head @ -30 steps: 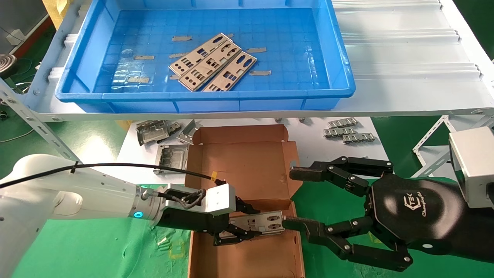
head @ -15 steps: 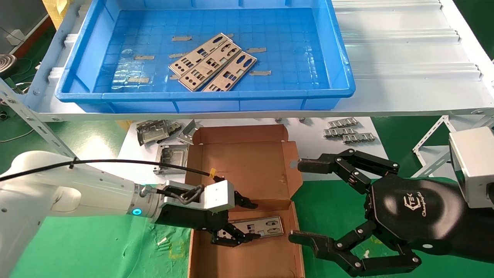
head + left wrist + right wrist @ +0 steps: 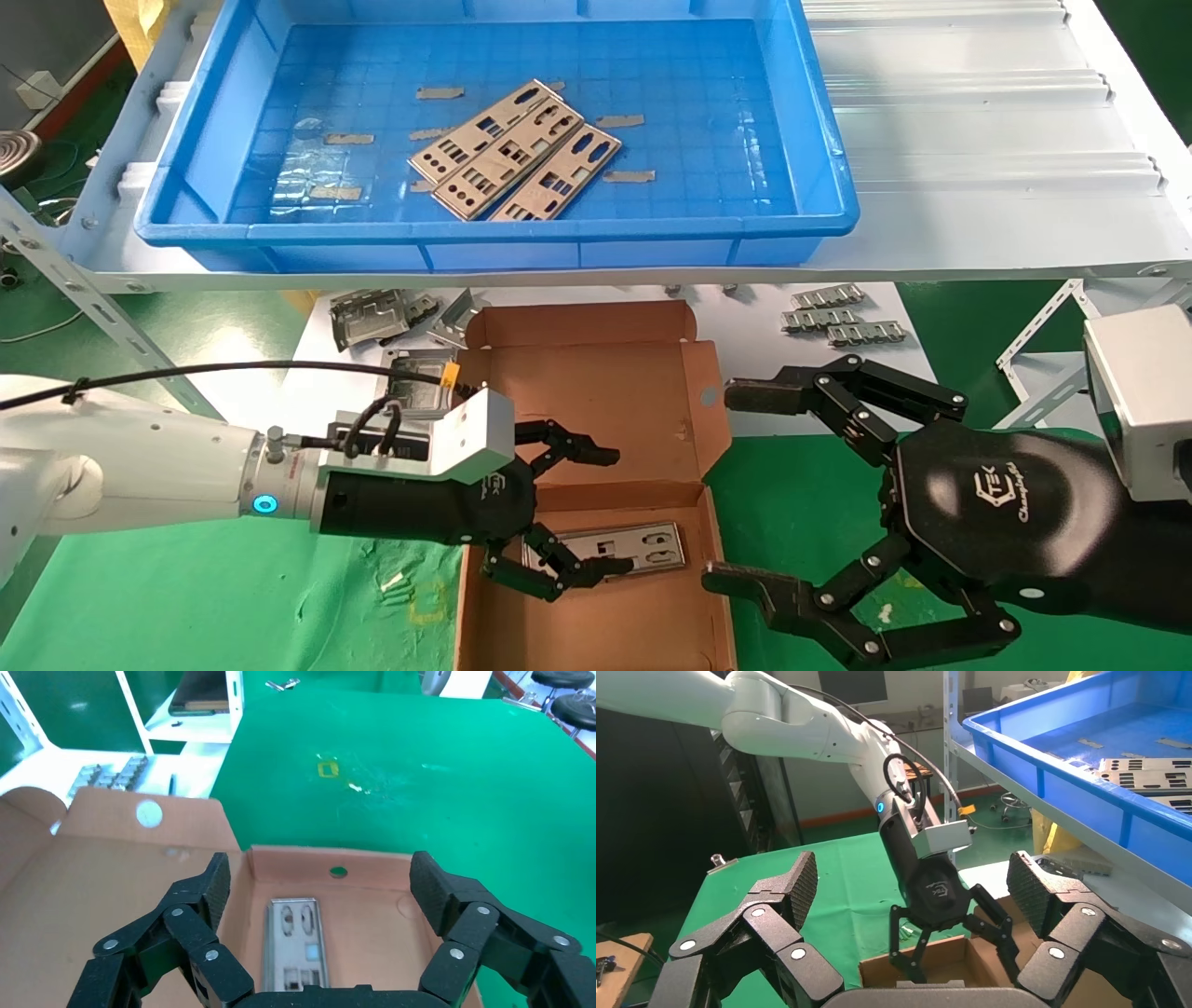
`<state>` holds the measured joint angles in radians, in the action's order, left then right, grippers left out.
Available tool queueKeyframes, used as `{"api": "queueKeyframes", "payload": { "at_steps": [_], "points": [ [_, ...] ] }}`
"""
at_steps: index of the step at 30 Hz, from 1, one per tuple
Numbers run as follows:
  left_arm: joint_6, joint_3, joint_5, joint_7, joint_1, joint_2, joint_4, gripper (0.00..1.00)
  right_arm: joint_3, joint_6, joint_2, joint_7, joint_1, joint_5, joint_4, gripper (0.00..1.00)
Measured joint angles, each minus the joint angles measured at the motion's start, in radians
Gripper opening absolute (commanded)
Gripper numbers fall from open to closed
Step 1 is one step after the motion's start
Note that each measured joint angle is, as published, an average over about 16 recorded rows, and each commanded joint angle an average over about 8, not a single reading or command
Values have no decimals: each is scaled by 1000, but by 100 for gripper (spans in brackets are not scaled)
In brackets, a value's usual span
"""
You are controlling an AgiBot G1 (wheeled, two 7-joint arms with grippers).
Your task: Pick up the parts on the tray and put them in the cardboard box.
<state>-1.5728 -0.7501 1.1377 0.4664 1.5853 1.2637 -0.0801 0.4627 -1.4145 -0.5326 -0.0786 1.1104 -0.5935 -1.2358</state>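
Three parts [image 3: 512, 149] lie overlapping in the blue tray [image 3: 819, 214] on the raised shelf. Below it stands the open cardboard box [image 3: 596, 401]. One part [image 3: 624, 545] lies flat on the box floor, close to the lid hinge; the left wrist view shows this part [image 3: 295, 945] free between the fingers. My left gripper [image 3: 610, 511] hangs open over the box's left side, around the plate's near end without touching it. My right gripper [image 3: 731, 486] is open wide just outside the box's right wall and holds nothing.
Grey boxy brackets [image 3: 372, 317] and ridged metal strips [image 3: 838, 317] lie on the white sheet behind the box. The white shelf [image 3: 978, 140] overhangs the box's far end. Green mat [image 3: 233, 606] surrounds the box.
My left gripper has let go of the plate, opened, and risen. The plate now rests on the box floor. My right gripper opened wider and shifted slightly right.
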Motion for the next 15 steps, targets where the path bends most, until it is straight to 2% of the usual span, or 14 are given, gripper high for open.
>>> {"api": "queueKeyframes", "payload": {
  "at_steps": [7,15],
  "points": [
    [-12,12,-16,6,-8,-12,-6,100,0,0,0,0,0,0,0,100],
    [-2,34,-34,-33,-35,-46,-76,100,0,0,0,0,0,0,0,100]
  ]
}}
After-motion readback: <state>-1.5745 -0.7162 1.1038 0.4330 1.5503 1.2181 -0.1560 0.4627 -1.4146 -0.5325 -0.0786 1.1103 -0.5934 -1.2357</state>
